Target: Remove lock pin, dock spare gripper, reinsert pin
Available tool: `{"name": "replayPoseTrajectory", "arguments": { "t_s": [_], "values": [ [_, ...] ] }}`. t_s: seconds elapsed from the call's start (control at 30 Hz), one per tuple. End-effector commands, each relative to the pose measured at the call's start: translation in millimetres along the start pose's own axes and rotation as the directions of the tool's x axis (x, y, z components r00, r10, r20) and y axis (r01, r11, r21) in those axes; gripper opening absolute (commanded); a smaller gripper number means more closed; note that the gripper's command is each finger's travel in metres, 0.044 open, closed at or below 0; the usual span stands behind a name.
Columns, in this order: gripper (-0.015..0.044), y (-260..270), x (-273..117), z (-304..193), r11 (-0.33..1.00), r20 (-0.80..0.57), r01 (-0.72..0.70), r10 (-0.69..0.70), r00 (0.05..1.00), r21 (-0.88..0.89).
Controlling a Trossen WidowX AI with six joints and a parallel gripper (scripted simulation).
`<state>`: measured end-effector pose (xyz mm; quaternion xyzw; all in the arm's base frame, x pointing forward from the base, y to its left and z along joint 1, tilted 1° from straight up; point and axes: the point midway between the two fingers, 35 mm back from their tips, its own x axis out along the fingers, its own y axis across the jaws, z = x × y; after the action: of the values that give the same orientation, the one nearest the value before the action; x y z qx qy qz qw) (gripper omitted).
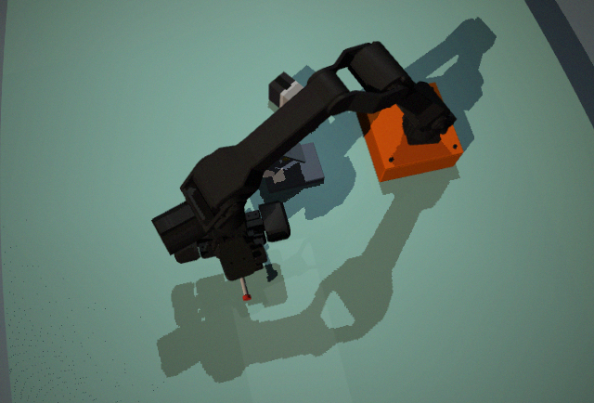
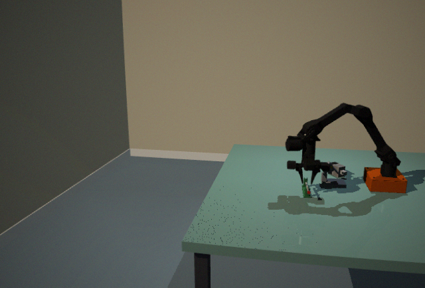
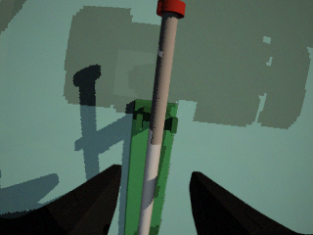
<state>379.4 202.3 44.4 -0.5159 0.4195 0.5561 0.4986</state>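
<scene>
The lock pin (image 1: 244, 287) (image 2: 309, 192) (image 3: 164, 73), a pale rod with a red head, leans along a narrow green holder (image 2: 304, 190) (image 3: 138, 181), its head past the holder's notched end. My gripper (image 2: 307, 182) (image 3: 156, 176) is open; in the wrist view the pin's shaft runs between its fingertips, with a gap on both sides. In the top view the arm hides the fingertips. A grey base (image 1: 314, 161) with pale and dark parts on it is partly under the arm. A pale and black block (image 1: 291, 94) shows behind the forearm; which is socket or spare gripper is unclear.
The orange arm base (image 1: 388, 135) (image 2: 386, 184) stands to the right on the green table (image 1: 120, 53) (image 2: 240, 175). The arm reaches over the grey base. The table's near edge shows in the exterior view. Dark arm shadows lie around the green holder.
</scene>
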Motion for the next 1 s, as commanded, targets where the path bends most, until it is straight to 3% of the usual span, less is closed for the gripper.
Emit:
{"name": "replayPoseTrajectory", "arguments": {
  "t_s": [0.0, 0.77, 0.97],
  "values": [
    [0.0180, 1, 6, -1, 1.000, -0.004, -0.001, 0.001, 1.000, -0.001],
    [0.0180, 2, 36, -3, 1.000, -0.004, -0.001, 0.001, 1.000, -0.001],
    [0.0023, 2, 36, -3, 1.000, -0.004, -0.001, 0.001, 1.000, -0.001]
  ]
}}
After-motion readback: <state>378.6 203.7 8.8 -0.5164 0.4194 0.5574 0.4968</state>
